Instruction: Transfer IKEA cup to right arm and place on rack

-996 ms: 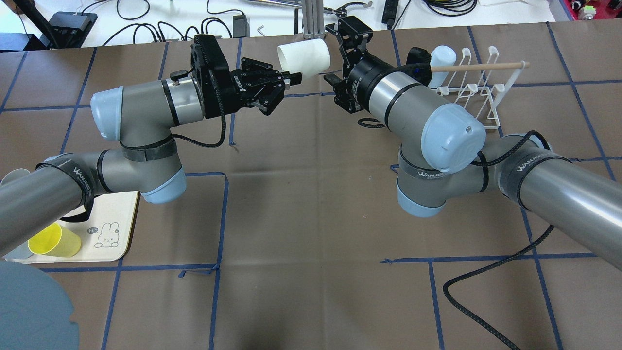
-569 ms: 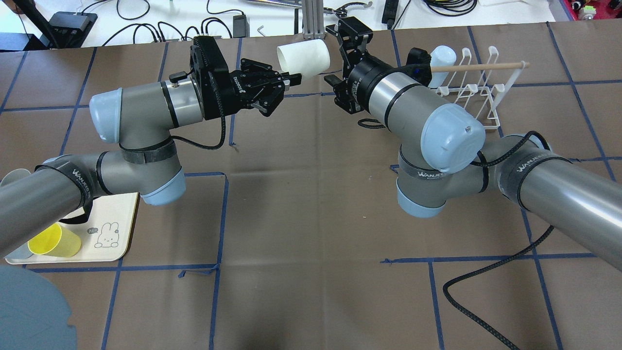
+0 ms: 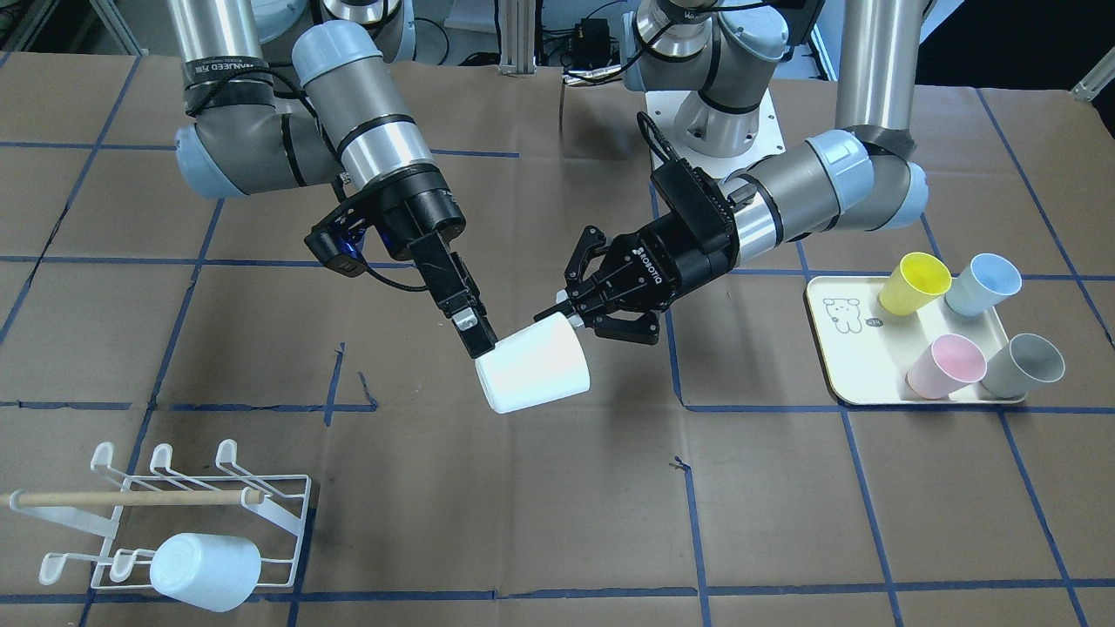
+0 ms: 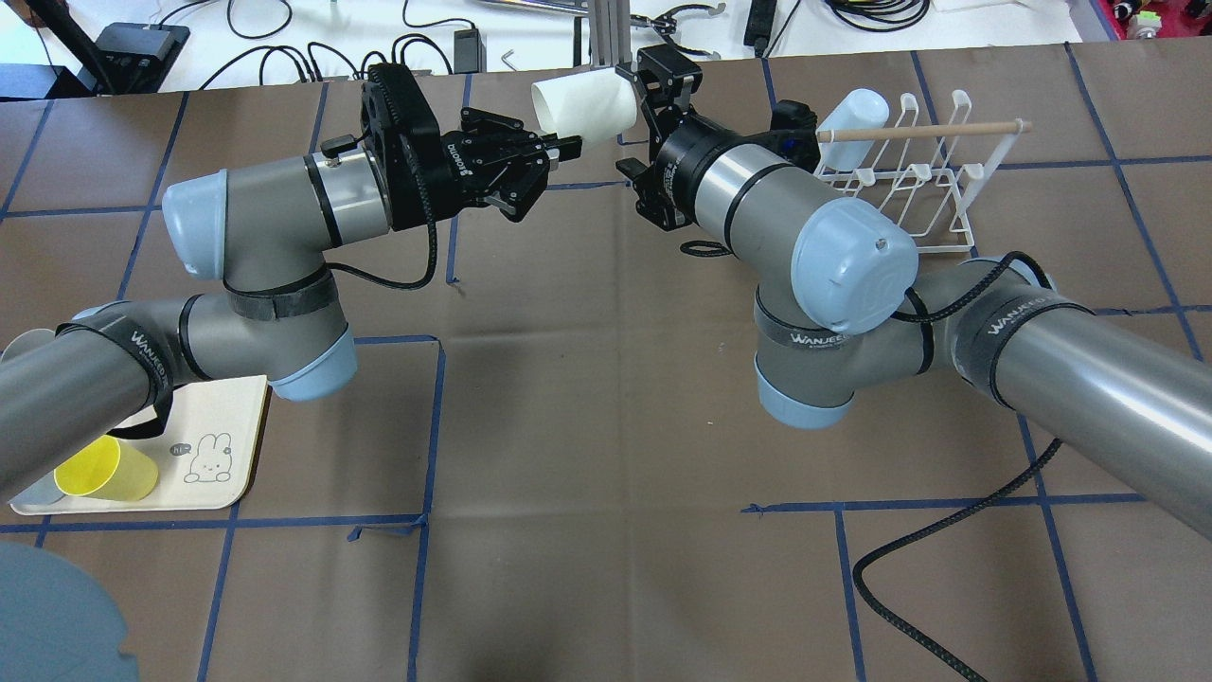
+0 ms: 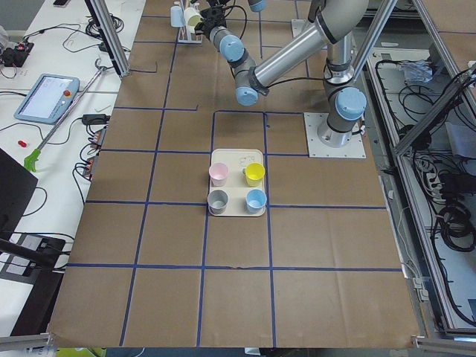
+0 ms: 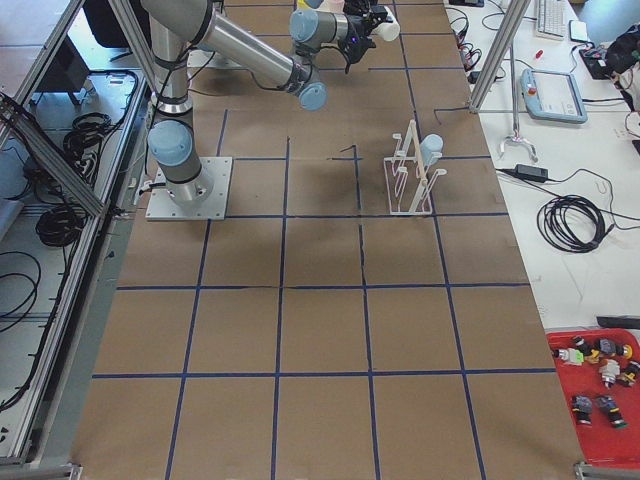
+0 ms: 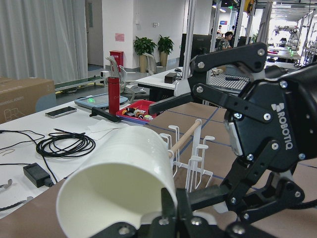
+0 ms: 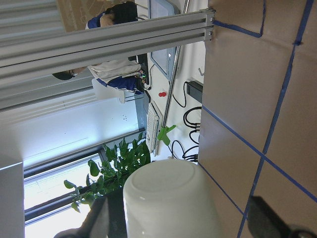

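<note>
Mid-air above table centre: white cup [image 3: 533,376], lying sideways. Rim wall pinched by left gripper [image 3: 564,315]. At base end, right gripper [image 3: 476,336] spread wide, straddling. Best: centre fingers, squeeze firmly before left releases. Then rack [image 3: 280,489], well apart.

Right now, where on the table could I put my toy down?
Bare table lies between the rack and the tray, on the operators' side. Crowded: the middle, where the left gripper and right gripper meet at the white cup, and the tray, with four cups.
</note>
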Available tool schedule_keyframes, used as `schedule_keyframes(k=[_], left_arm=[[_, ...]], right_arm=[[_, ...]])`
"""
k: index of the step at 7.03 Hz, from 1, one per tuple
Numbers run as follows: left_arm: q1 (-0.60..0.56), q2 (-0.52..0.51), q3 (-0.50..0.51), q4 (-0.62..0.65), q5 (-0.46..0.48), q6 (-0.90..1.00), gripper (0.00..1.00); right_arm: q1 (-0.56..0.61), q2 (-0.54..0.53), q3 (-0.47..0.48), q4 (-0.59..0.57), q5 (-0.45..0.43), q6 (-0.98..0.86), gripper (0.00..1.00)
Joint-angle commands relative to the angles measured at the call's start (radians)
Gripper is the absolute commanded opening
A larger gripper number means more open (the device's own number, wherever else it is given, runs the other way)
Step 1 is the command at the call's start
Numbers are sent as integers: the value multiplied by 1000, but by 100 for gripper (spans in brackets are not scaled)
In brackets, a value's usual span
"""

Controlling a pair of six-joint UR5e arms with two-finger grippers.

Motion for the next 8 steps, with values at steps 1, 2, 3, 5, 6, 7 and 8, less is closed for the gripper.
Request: schedule_keyframes(k=[1, 2, 3, 5, 6, 7, 8], left_arm=[[0, 0, -2, 1, 0, -1, 5], [0, 0, -2, 1, 0, -1, 5], [-2, 0, -2, 1, 0, -1, 5], [-2, 0, -2, 1, -1, -1, 6], [-2, 2, -2, 1, -1, -1, 6], [-2, 2, -2, 1, -1, -1, 6], [-2, 2, -2, 1, -1, -1, 6]], right_arm=[[9, 24, -32, 11, -8, 0, 97], [17, 30, -47, 28, -26, -9, 97], [22, 34, -49, 37, -44, -17, 97], [23, 52, -81, 38, -49, -52, 97], [34, 64, -93, 38, -55, -52, 97], [40, 67, -95, 38, -63, -52, 97], [42, 69, -95, 38, -63, -52, 97]])
